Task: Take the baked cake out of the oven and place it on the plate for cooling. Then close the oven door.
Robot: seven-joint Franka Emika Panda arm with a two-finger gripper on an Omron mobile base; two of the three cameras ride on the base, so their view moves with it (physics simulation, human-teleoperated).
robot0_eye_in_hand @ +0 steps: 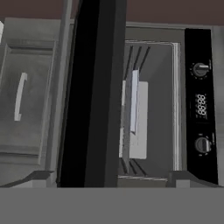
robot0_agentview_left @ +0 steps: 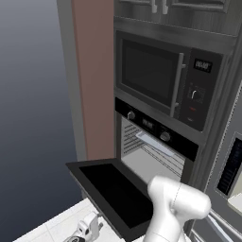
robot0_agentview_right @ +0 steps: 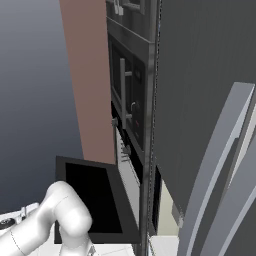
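A simulated kitchen seen from a mobile white robot arm. The end effector (robot0_eye_in_hand: 112, 179) shows in the hand view as two small dark fingertips (robot0_eye_in_hand: 37, 178) set far apart at the bottom edge, jaws spread wide with nothing between them. Straight ahead of the end effector, and turned a quarter turn by the roll of the hand camera, stands the wide black built-in oven (robot0_eye_in_hand: 199, 105) with two round knobs and a small digital display on its control strip. Its cavity lies open just ahead of the fingertips, showing grey walls, wire racks and a pale flat tray (robot0_eye_in_hand: 135, 118) resting on a rack. The large flat black glass-fronted oven door (robot0_eye_in_hand: 94, 92) hangs fully open, crossing the hand view as a broad dark band between the fingertips and beside the cavity. Beyond the door, on the far side from the cavity, sits a grey drawer front with a pale bar handle (robot0_eye_in_hand: 18, 96). In the left base view the door (robot0_agentview_left: 113, 191) lies flat and horizontal, and a black microwave with a vertical handle (robot0_agentview_left: 160, 75) sits directly above the oven (robot0_agentview_left: 156, 137). No cake can be made out.
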